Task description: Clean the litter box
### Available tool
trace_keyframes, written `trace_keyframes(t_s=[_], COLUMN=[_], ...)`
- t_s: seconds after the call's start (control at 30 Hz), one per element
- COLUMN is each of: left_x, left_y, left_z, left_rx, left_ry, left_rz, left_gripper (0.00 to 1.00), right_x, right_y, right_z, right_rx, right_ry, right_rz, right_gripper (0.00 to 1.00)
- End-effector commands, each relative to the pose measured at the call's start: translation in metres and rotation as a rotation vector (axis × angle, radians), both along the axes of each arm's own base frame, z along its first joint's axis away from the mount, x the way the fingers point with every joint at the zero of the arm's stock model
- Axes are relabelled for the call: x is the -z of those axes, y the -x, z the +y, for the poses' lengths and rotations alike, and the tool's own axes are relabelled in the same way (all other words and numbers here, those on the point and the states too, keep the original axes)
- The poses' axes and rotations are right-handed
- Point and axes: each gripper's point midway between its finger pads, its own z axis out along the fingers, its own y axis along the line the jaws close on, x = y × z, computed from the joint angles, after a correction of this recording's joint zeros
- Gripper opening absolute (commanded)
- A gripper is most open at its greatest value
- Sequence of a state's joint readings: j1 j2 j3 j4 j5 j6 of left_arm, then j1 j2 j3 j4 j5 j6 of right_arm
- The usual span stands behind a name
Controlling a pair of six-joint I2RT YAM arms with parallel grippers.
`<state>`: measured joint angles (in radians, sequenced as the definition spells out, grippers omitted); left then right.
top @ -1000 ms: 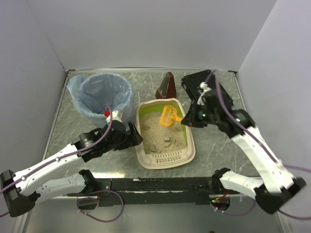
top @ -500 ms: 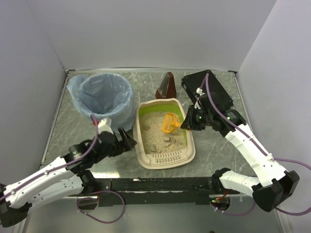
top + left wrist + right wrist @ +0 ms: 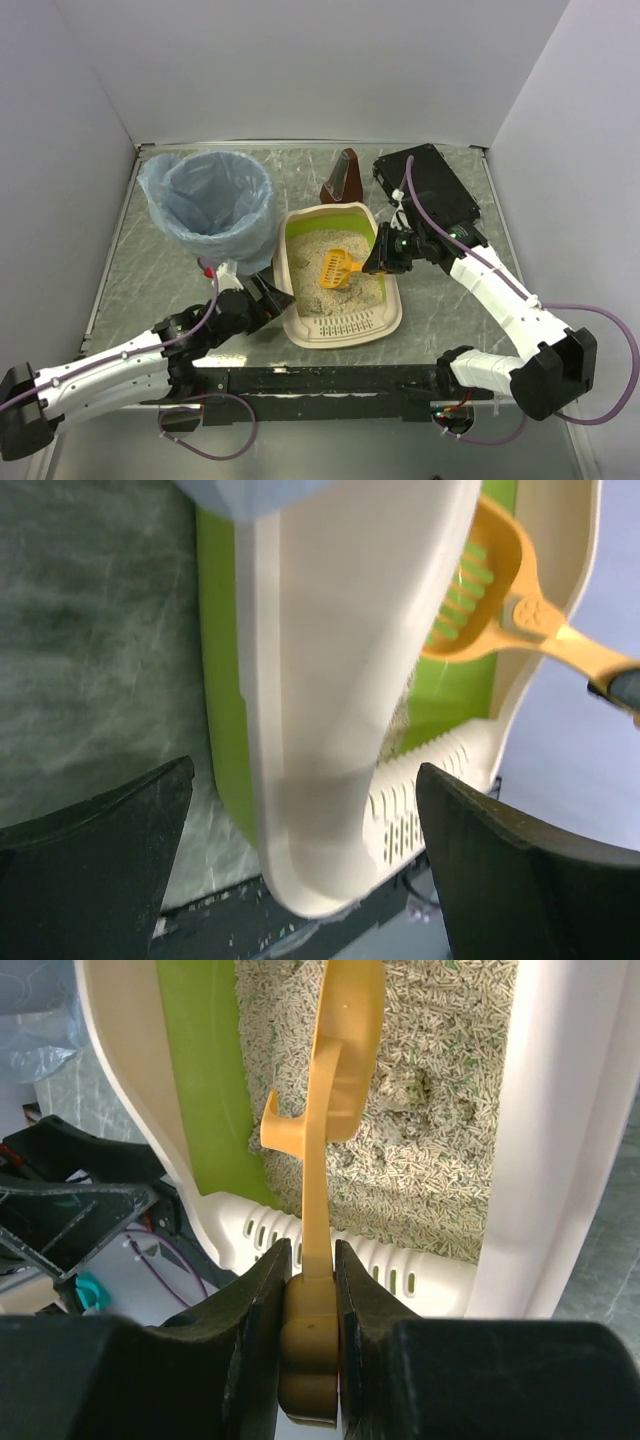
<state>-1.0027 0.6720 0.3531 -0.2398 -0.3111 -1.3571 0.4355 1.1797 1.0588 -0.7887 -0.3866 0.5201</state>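
Two arms are mounted at the near edge of a grey marbled table (image 3: 130, 260). At the far left, a round bin (image 3: 208, 205) lined with a blue bag is seen. Just in front of it, the left gripper (image 3: 264, 298) is held with its jaws spread wide, close beside the near left corner of the litter box (image 3: 345, 326). The litter box is set at the table's middle, between the bin and a flat black case (image 3: 428, 185). An orange scoop (image 3: 338, 268) is held over the sandy litter. Its handle is clamped between the fingers of the right gripper (image 3: 312, 1260).
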Motion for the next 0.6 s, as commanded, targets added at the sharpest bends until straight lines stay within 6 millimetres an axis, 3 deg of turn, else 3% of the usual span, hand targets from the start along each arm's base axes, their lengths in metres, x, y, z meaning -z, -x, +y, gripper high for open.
trace_keyframes(t_s=[0.0,0.1,0.23,0.3,0.4,0.5,0.57], left_x=[-0.022,-0.013,0.005,0.026,0.03,0.023,0.037], left_y=[-0.029,-0.041,-0.04,-0.032,-0.03,-0.04,-0.038], left_z=[0.004,0.031,0.061,0.095,0.126,0.133,0.146], left_rx=[-0.083,-0.135,-0.222,-0.355,-0.456,-0.484,-0.545], left_ry=[-0.009,-0.143,-0.176,-0.247,-0.325,-0.342,-0.377], left_rz=[-0.108,-0.084,-0.01,0.097,0.11,0.075,0.17], left_gripper=[0.97,0.97,0.97,0.97,0.97,0.97,0.97], right_x=[0.0,0.006,0.01,0.008,0.008,0.009,0.01], right_y=[0.001,0.002,-0.002,-0.003,-0.007,-0.01,-0.011], right_z=[0.002,-0.002,-0.008,-0.008,-0.009,-0.007,-0.006], right_rx=[0.001,0.017,0.036,0.036,0.045,0.032,0.024], right_ry=[-0.055,-0.054,-0.044,-0.049,-0.048,-0.049,-0.053], right_rz=[0.001,0.005,0.008,0.001,-0.011,-0.004,0.0], right_gripper=[0.0,0.0,0.0,0.0,0.0,0.0,0.0])
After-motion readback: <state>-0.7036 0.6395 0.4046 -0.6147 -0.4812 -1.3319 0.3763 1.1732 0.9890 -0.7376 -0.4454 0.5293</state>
